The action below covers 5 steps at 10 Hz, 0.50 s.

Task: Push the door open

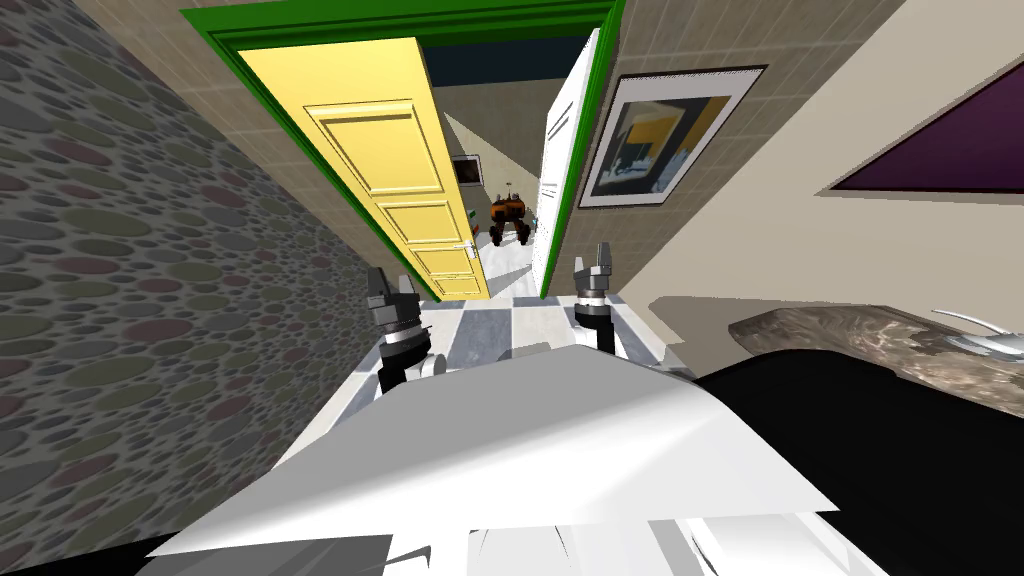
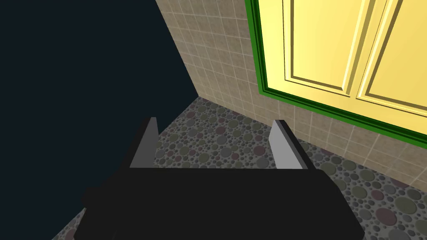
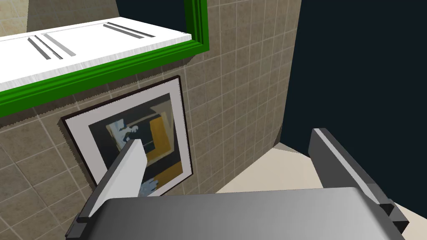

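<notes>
Ahead in the head view stands a green-framed doorway point(image 1: 225, 40) with two leaves. The yellow panelled leaf point(image 1: 390, 170) on the left is shut and the white leaf point(image 1: 560, 160) on the right stands swung away, leaving a gap between them. My left gripper point(image 1: 390, 290) is open just short of the yellow leaf's lower edge, touching nothing. My right gripper point(image 1: 598, 262) is open near the white leaf's lower edge. From the left wrist, the open gripper point(image 2: 214, 141) faces the yellow leaf point(image 2: 333, 50) and green frame point(image 2: 267, 83). In the right wrist view the open gripper point(image 3: 233, 166) points below the white leaf point(image 3: 83, 46).
A pebble-patterned wall point(image 1: 120, 280) runs close on my left. A framed picture point(image 1: 665, 135) hangs on the tiled wall right of the doorway. A stone-topped counter point(image 1: 880, 340) with a faucet point(image 1: 980, 335) stands at my right. An orange and black object point(image 1: 508, 215) stands beyond the gap.
</notes>
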{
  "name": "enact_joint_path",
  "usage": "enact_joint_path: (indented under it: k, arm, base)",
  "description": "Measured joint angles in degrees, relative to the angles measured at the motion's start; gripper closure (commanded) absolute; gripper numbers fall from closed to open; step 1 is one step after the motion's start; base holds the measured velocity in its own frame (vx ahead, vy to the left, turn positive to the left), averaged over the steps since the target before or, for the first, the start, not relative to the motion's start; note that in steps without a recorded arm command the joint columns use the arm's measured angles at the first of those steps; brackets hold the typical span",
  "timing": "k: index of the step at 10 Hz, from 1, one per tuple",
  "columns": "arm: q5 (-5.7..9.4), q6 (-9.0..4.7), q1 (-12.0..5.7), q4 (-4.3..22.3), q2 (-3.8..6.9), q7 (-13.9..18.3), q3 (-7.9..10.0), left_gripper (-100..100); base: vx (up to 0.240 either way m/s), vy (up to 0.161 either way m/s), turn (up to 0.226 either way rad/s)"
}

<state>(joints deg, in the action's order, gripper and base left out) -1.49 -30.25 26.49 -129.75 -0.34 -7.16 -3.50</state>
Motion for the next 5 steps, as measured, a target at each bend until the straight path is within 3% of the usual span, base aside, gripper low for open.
enact_joint_path:
  k: [5]
  arm:
    - [0.65,0.12,-3.39,5.83,1.21,0.4,0.09,-100]
  base:
    - [0.096,0.031,-0.015]
